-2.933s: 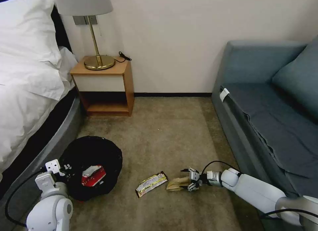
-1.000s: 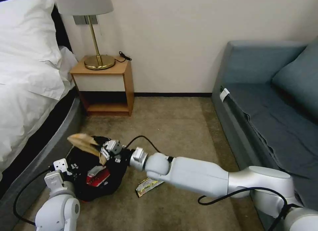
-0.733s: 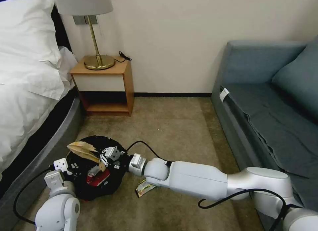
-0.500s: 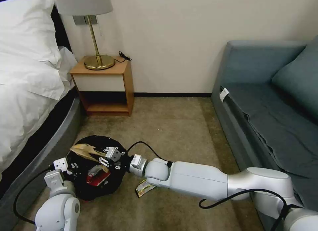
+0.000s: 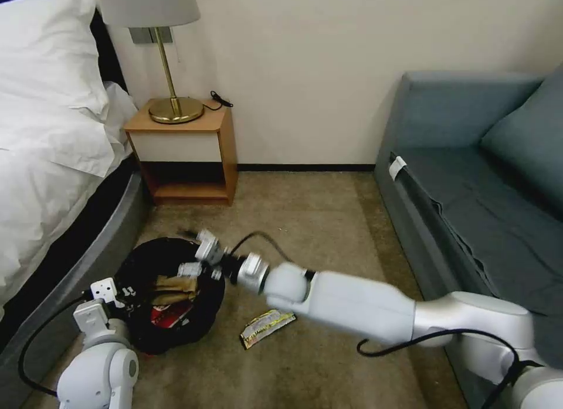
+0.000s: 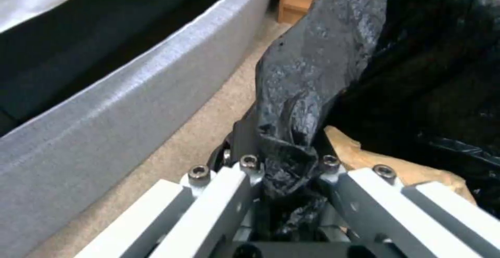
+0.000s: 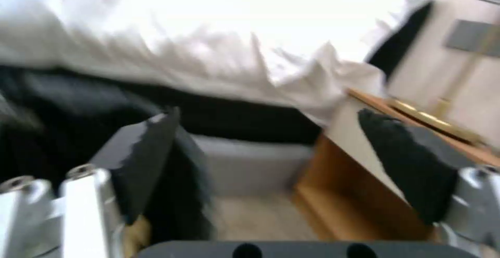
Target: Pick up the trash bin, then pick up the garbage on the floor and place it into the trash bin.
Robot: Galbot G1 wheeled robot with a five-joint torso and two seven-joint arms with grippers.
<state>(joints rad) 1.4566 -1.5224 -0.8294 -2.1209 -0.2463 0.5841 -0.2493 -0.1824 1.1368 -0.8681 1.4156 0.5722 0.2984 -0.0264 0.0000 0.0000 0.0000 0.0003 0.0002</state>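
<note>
Gripping the bin [image 5: 170, 297] by its rim with the left gripper [image 6: 284, 164], jaws pinched onto a bunched fold of the black liner, presumably to keep the mouth steady and facing up while litter is being dropped in. Standing on the carpet [image 5: 328, 233] beside the bed [image 5: 53, 180], near the carpet's left edge.

Hovering over the bin's far rim with the right gripper [image 5: 202, 258], jaws spread wide with nothing between them, as the right wrist view is showing bare pads and only the bed and nightstand [image 7: 354, 180] beyond. Judging from this, releasing already done, with the arm blurred in motion.

Lying inside the bin: the paper bag [image 5: 175, 285], crumpled against the liner, and the red wrapper [image 5: 170, 313] just beneath it. Peeking into the left wrist view too, the paper bag, tan, just beside the clamped fold.

Waiting on the carpet, the yellow wrapper [image 5: 267, 328], just beside the bin's right side and under the right forearm, looking like the next piece to be collected. Bottle not being made out among the bin's contents.
</note>
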